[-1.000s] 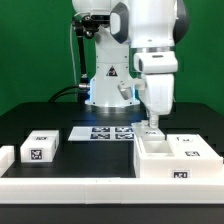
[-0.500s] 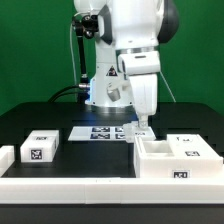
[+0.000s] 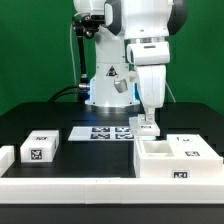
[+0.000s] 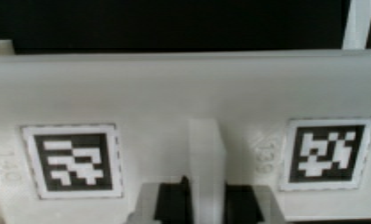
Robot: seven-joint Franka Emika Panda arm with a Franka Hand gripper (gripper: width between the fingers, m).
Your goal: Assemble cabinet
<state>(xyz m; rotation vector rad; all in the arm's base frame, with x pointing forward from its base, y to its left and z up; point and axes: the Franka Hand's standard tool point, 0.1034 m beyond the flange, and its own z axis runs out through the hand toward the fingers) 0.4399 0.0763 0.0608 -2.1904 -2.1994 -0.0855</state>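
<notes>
Hanging with gripper (image 3: 147, 126) closed, holding a small white piece, right at the rear wall of the cabinet (image 3: 178, 160) lying lengthwise along the table's (image 3: 95, 160) front edge.

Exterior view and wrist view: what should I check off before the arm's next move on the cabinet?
1. Gripper jaws closed: ok, they stand nearly together.
2. Gripper down at the large white boxy plastic cabinet body: ok, it is at the rear edge, at the corner on the exterior view's left.
3. Fingers actually clamping a thin ridge of a small white piece: ok.
4. Small white tagged block lying apart from the body on the black table: ok.
5. Flat white marker board free of parts: ok.
</notes>
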